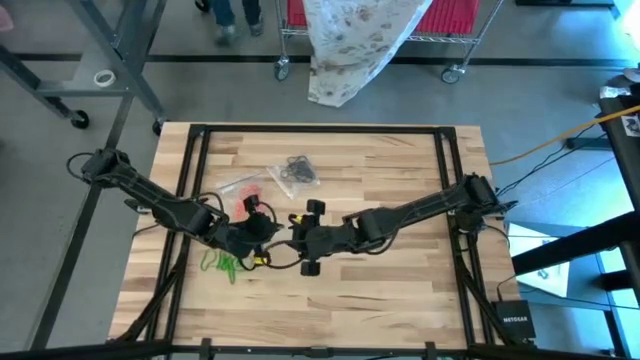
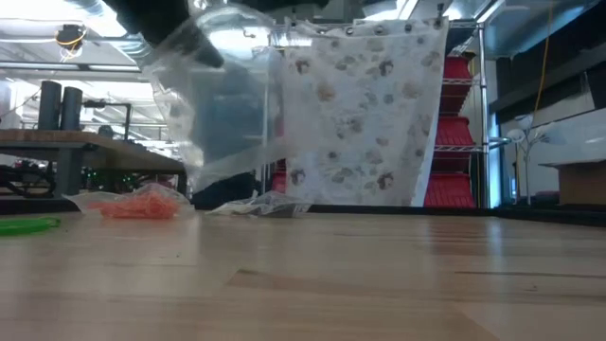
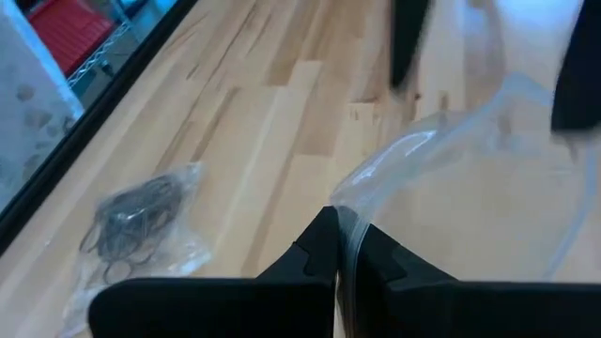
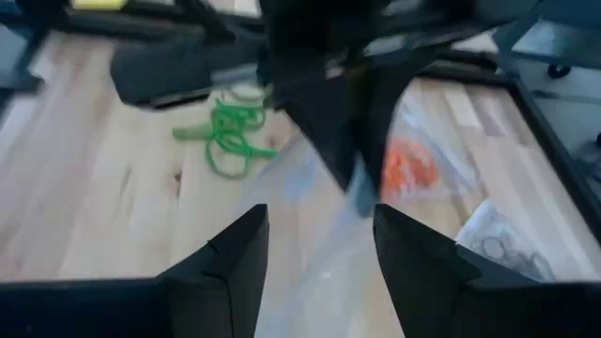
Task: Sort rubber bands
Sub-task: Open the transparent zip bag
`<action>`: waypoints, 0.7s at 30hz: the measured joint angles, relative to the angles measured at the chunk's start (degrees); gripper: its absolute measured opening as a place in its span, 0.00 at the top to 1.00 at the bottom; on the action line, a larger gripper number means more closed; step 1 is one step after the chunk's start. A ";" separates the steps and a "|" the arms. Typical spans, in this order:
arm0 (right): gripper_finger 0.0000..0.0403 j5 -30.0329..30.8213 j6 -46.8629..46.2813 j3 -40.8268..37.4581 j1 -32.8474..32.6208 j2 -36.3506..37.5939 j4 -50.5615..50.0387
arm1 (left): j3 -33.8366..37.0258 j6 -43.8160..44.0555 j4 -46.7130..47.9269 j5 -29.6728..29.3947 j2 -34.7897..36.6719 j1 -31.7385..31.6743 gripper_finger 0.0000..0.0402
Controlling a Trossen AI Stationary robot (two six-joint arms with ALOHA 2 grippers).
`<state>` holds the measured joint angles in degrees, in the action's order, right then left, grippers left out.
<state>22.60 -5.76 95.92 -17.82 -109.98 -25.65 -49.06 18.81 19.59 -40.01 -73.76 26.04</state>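
Observation:
A clear plastic bag [image 3: 470, 197] hangs in the air over the table's middle, with my left gripper [image 3: 340, 244] shut on it. My right gripper [image 4: 319, 253] faces it from the right, open, its fingers standing at either side of the bag's far part. Loose green rubber bands [image 1: 222, 263] lie on the wood near the left arm. Orange-red bands [image 4: 408, 169] lie in a clear bag on the table. Black bands [image 3: 131, 221] lie in another clear bag farther back. My left gripper pinches the clear bag's edge [image 3: 349, 221] between its two shut fingers. The bag [image 2: 227, 104] hangs below the gripper; whether its lower end reaches the table I cannot tell. Of my right gripper I cannot tell whether its fingers [image 3: 577, 66] touch the bag.
A black metal frame [image 1: 195, 150] runs around the wooden table top. Bare wood lies toward the right and near edges. Beyond the far edge a patterned cloth [image 2: 369, 114] hangs over a wire cart with red bins [image 2: 454, 123].

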 joint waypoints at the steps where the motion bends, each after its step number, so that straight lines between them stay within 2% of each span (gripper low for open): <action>1: 0.54 -0.08 -0.08 0.00 0.15 -0.57 0.12 | 0.00 0.06 0.05 -0.08 -0.17 -0.02 1.00; 5: 0.54 0.77 -0.15 0.00 0.22 -3.26 0.39 | 0.00 -0.16 0.32 -0.16 -0.37 -0.04 1.00; 10: 0.57 7.69 -0.26 -0.02 0.22 -4.38 0.71 | 0.00 -1.70 0.34 0.19 -0.35 0.45 1.00; 17: 0.73 5.42 -2.18 0.04 1.40 -4.84 1.18 | 0.04 -4.91 -1.08 0.20 -0.39 0.46 1.00; 21: 0.88 3.68 -3.47 -0.04 1.88 -5.41 -1.85 | 0.04 -5.35 -1.14 0.23 -0.39 0.44 1.00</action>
<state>26.27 -9.23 95.88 -15.94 -115.39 -27.50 -49.01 13.46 18.45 -39.78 -74.15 26.48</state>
